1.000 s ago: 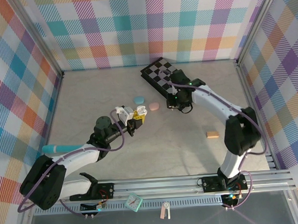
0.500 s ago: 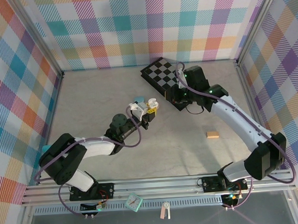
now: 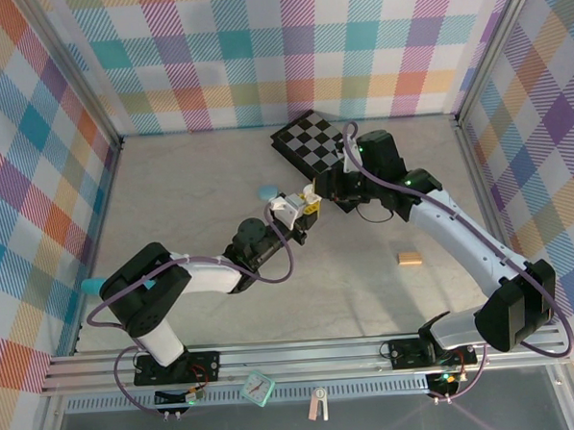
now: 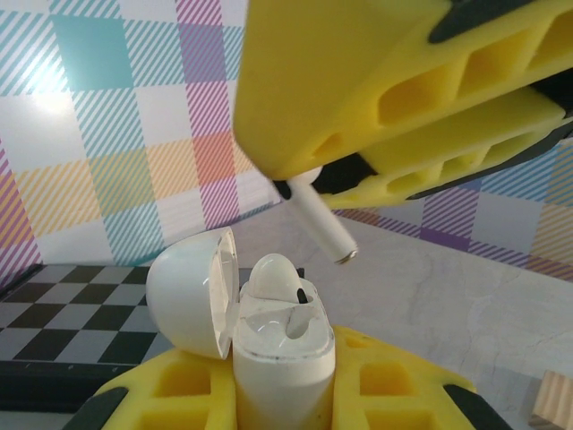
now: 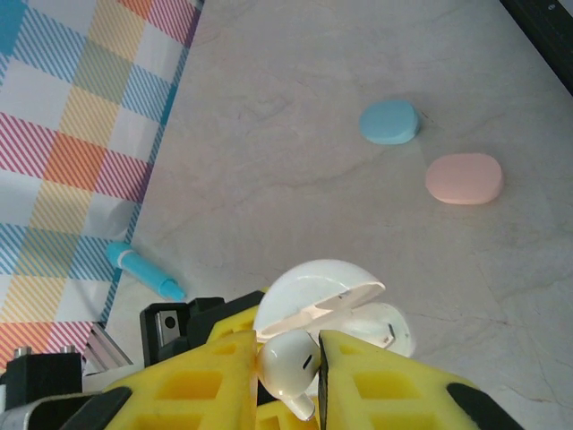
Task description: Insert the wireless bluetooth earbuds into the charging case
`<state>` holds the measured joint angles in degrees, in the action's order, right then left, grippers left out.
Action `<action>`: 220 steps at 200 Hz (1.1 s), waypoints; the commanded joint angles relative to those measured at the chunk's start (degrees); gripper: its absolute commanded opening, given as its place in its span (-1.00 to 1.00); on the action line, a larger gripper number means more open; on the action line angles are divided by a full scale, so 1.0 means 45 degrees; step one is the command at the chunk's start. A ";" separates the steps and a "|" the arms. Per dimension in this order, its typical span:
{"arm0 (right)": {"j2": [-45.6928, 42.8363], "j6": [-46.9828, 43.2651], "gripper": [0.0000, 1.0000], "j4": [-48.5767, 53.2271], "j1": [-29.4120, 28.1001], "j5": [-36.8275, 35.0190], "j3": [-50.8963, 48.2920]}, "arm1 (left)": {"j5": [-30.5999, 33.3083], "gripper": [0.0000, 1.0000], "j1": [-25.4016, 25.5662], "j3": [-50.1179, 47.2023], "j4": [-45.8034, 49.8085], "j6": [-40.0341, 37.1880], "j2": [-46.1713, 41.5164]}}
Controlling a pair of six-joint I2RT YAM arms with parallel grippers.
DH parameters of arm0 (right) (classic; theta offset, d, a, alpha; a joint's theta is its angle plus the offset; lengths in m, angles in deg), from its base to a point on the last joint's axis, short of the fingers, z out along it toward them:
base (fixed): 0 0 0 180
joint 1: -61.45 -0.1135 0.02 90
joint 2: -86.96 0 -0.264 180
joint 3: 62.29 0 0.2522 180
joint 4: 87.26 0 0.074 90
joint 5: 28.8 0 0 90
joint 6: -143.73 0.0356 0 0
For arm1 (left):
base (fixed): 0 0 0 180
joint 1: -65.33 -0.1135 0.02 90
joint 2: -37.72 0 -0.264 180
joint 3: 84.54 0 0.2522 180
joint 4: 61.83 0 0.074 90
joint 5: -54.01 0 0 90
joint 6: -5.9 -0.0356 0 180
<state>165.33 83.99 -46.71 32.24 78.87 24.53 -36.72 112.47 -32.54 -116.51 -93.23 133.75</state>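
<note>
Here the left end effector (image 4: 285,399) is clenched on the open white charging case (image 4: 277,354), one white earbud (image 4: 271,278) seated inside. The right end effector (image 5: 288,381) pinches a second earbud (image 5: 286,358) just above the case, over the bench (image 5: 313,134).

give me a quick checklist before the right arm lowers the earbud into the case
1. Lid of the charging case open: ok
2. Charging case clamped in the left gripper: ok
3. Earbud pinched in the right gripper, pointing down: ok
4. Free slot beside the seated earbud: ok, looks empty
5. Earbud lined up over that slot: cannot tell; in the left wrist view its tip sits up and right of the opening
</note>
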 commanded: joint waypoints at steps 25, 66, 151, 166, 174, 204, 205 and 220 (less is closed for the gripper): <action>-0.0094 0.0130 -0.52 -0.0922 -0.0031 0.0175 -0.0336 | 0.0103 -1.00 0.0286 0.0513 -0.0826 0.0009 0.0052; -0.0015 0.0065 -0.52 -0.0992 -0.0035 -0.0069 -0.0356 | -0.0033 -1.00 0.0329 0.0510 -0.0837 0.0114 -0.0049; -0.0130 -0.0260 -0.53 -0.0925 -0.0043 -0.0200 -0.0628 | 0.0115 -1.00 0.0336 0.0601 -0.0791 0.1224 -0.0558; -0.0203 -0.0287 -0.53 -0.0929 -0.0031 -0.0197 -0.0714 | 0.0141 -1.00 0.0327 0.0662 -0.0840 0.1474 -0.0569; -0.0242 -0.0279 -0.53 -0.0953 -0.0035 -0.0196 -0.0774 | 0.0152 -1.00 0.0332 0.0689 -0.0893 0.1611 -0.0571; -0.0508 -0.0301 -0.53 -0.1050 -0.0051 -0.0347 -0.1025 | 0.0190 -1.00 0.0334 0.0741 -0.0923 0.1795 -0.0610; -0.0532 -0.0309 -0.53 -0.1050 -0.0037 -0.0361 -0.1036 | 0.0186 -1.00 0.0340 0.0731 -0.0923 0.1804 -0.0623; -0.0683 -0.0399 -0.53 -0.1070 -0.0032 -0.0440 -0.1112 | 0.0240 -1.00 0.0337 0.0739 -0.0904 0.1868 -0.0688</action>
<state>164.02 83.95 -51.67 32.24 78.10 20.66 -36.37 113.32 -31.52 -116.73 -86.54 133.60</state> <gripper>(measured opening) 0.237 0.195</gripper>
